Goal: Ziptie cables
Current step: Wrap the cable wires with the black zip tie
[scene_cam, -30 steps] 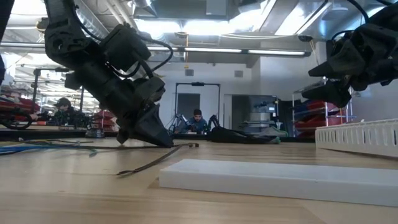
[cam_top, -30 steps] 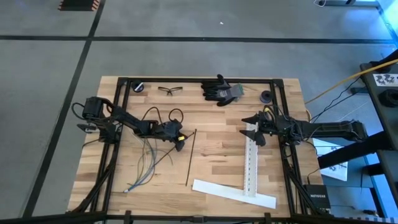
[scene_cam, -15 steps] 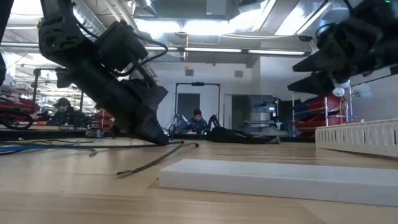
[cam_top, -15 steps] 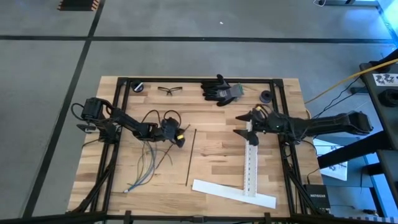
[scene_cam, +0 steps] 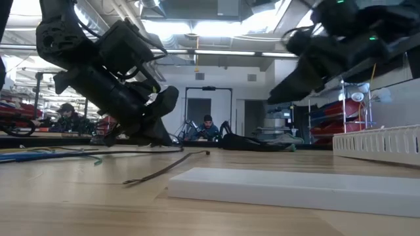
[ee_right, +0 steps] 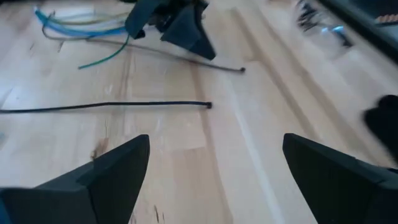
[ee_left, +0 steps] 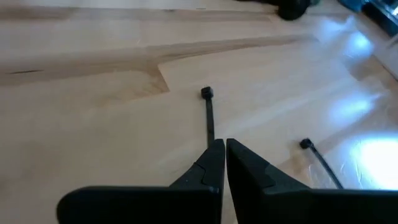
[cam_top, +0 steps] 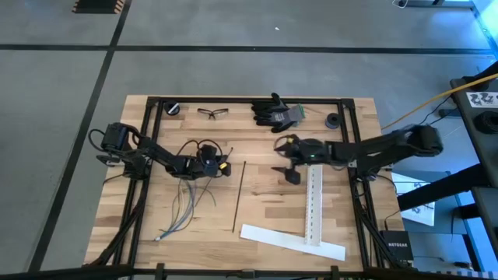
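Note:
Several thin pale blue, grey and green cables (cam_top: 180, 206) lie loose on the table near its left side, also in the right wrist view (ee_right: 81, 28). One black ziptie (cam_top: 238, 196) lies straight at the table's middle (ee_right: 106, 107). My left gripper (cam_top: 224, 168) is shut on a second ziptie (ee_left: 208, 115), low over the table. My right gripper (cam_top: 285, 162) hovers open right of the straight ziptie, nothing between its fingers (ee_right: 216, 142). My left gripper pinches the second ziptie between its two fingertips (ee_left: 214, 155), a short way back from the head end (ee_left: 206, 93), which sticks out ahead of them. The fingers slant down and lie along the strip. Head end and tail (ee_right: 124, 45) lie low on the table.
Two flat white strips lie at the right (cam_top: 313, 204) and near the front edge (cam_top: 292, 242). Black gloves (cam_top: 276, 113), safety glasses (cam_top: 212, 113) and a black roll (cam_top: 333, 120) sit along the far edge. A black frame (cam_top: 159, 124) borders the table.
My right gripper has swung from the table's right side toward its middle, staying open. My left gripper has rolled about its own line almost in place and stays shut. The straight ziptie and the cables have kept still.

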Controlling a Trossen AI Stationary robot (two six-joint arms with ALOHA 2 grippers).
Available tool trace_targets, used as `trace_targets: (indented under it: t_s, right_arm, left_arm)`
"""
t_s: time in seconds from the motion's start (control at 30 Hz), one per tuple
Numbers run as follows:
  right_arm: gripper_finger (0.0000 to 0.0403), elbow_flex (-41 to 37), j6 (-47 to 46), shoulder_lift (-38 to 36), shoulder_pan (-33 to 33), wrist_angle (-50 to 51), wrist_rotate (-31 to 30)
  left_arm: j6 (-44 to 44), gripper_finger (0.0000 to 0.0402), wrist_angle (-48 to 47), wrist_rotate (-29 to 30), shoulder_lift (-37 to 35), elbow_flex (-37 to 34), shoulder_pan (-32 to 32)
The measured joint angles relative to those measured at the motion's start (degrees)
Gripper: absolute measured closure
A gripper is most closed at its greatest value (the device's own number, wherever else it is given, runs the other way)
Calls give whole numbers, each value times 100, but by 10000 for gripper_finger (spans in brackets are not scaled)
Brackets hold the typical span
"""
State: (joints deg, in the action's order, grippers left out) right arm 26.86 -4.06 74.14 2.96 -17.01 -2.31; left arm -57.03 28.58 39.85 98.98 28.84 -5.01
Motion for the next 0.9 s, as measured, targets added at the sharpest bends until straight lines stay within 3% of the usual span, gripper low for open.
trace_targets:
  t_s: [0.1, 0.2, 0.33, 0.4, 0.63, 0.9]
  right_arm:
    - [47, 378, 112, 582, -84, -1, 183]
    - [47, 700, 300, 942, -238, 74, 186]
    - [47, 964, 417, 1022, -379, 393, 43]
    - [47, 1026, 438, 940, -422, 668, -92]
    - [47, 1091, 444, 729, -409, 1256, -429]
    - [47, 1091, 592, 687, -407, 1420, -765]
  left_arm:
    - [722, 398, -73, -412, -4, 2, 41]
    - [1182, 377, -72, -1184, -31, 4, 264]
    - [1752, 328, -95, -2266, -198, 11, 554]
    - [2072, 304, -178, -2504, -320, 11, 631]
    - [3092, 277, -1361, -2023, -611, 268, 862]
    - [3674, 276, -1266, -2016, -484, 674, 1267]
